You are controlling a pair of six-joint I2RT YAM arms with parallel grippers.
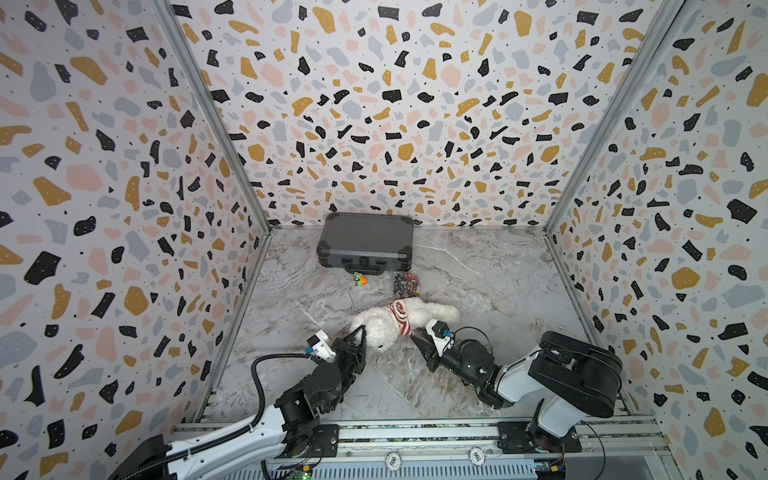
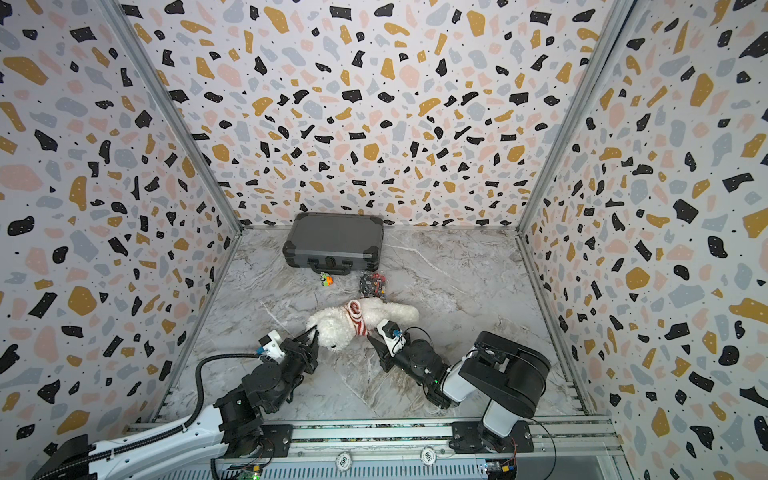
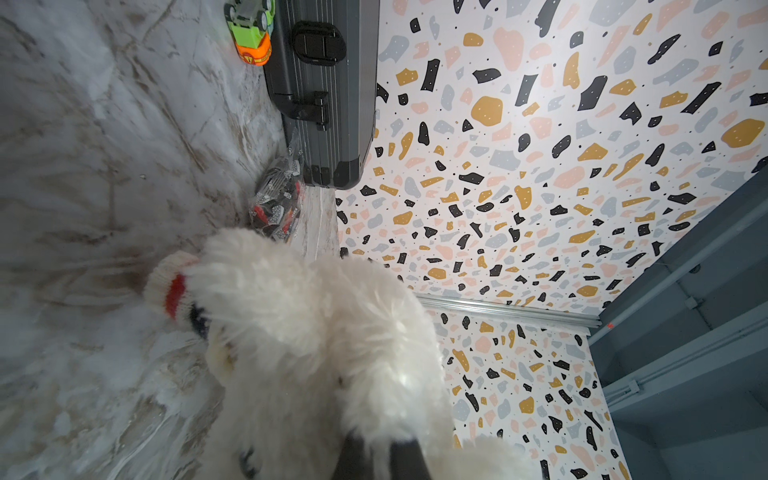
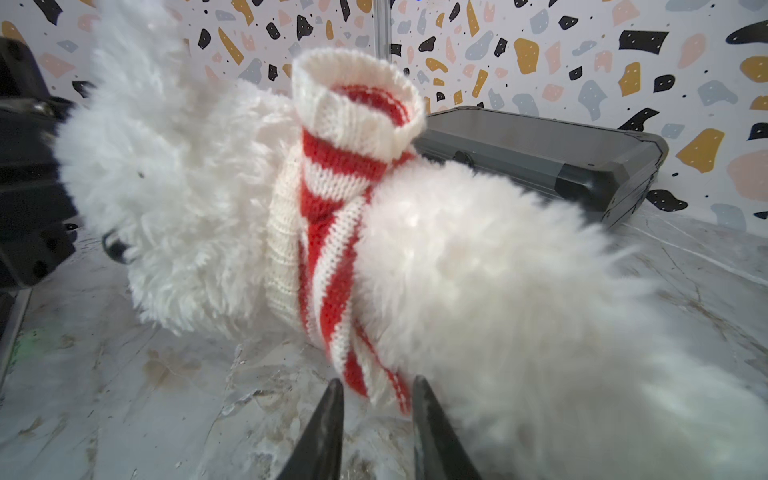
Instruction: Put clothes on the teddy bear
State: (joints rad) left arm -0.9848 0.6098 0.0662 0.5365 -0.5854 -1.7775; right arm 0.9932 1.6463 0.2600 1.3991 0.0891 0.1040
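"500" on two white discs (image 1: 392,460)

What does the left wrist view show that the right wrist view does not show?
Only the left wrist view: the green and orange toy car, the bag of small parts, and the left gripper shut on fur of the teddy bear. Only the right wrist view: the right gripper, jaws apart, at the hanging end of the striped knit garment. Both: the bear, the garment at its neck, the grey case and the marble table.
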